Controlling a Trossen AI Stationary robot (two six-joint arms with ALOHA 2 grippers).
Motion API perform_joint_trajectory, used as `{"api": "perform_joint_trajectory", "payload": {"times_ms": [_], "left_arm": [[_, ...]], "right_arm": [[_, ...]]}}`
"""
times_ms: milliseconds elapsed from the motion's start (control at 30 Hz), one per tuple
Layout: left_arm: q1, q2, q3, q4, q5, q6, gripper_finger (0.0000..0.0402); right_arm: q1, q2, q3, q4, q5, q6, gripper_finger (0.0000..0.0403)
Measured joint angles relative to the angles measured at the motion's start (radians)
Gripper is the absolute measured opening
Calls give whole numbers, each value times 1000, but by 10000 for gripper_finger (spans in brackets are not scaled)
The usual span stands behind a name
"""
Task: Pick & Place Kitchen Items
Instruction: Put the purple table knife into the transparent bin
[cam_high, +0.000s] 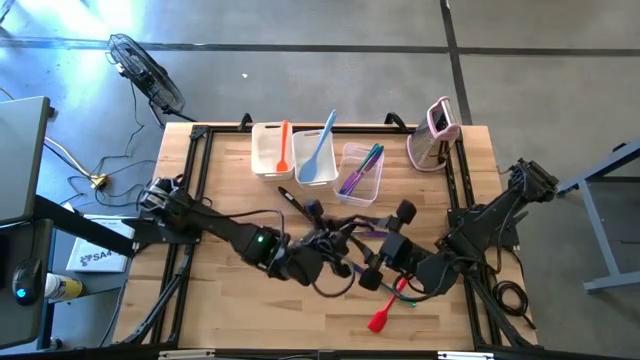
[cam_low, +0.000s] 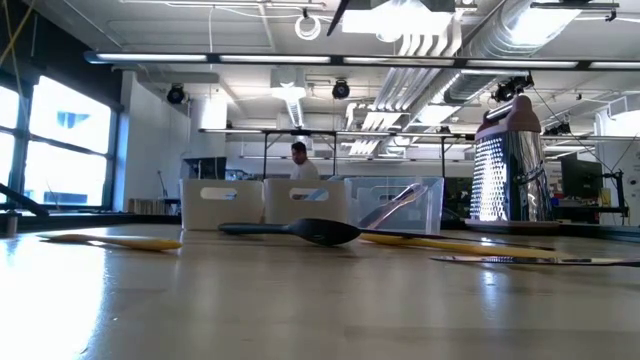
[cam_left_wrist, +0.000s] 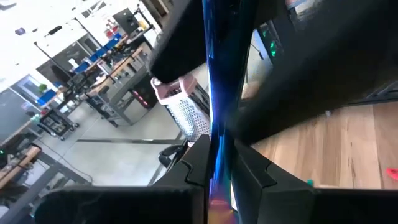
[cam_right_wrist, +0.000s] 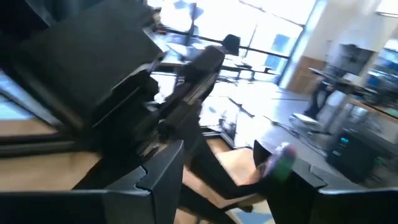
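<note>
My left gripper (cam_high: 335, 262) (cam_left_wrist: 221, 163) is at the table's middle, raised, and shut on a slim, shiny blue-purple utensil (cam_left_wrist: 213, 93). My right gripper (cam_high: 385, 268) (cam_right_wrist: 230, 171) faces it from the right, open, with nothing plainly between its fingers. A red spatula (cam_high: 385, 312) lies flat on the table near the front edge. In the low view a black spoon (cam_low: 300, 231) and two yellow utensils (cam_low: 110, 241) (cam_low: 450, 243) lie flat on the table. Neither arm shows in that view. My left gripper pinches the utensil's thin handle (cam_left_wrist: 214, 149) between its two fingers (cam_left_wrist: 198, 163). The handle runs on well past the fingertips. It is lifted clear of the table. Which end of the utensil is held does not show.
Three tubs stand along the far side, holding an orange spatula (cam_high: 284, 148), a light blue one (cam_high: 320, 152) and purple and teal utensils (cam_high: 362, 168). A pink-and-white grater (cam_high: 437, 132) stands upright at the far right. A person (cam_low: 300, 160) is in the room beyond.
</note>
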Motion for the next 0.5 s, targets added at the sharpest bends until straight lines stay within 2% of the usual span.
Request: {"api": "perform_joint_trajectory", "payload": {"times_ms": [133, 267, 500], "left_arm": [[-13, 0, 0, 0, -6, 5, 31], [-11, 0, 0, 0, -12, 5, 31], [-12, 0, 0, -3, -18, 5, 31]], "right_arm": [[0, 0, 0, 11, -86, -13, 188], [-2, 0, 0, 11, -26, -14, 188], [-1, 0, 0, -7, -20, -12, 188]]}}
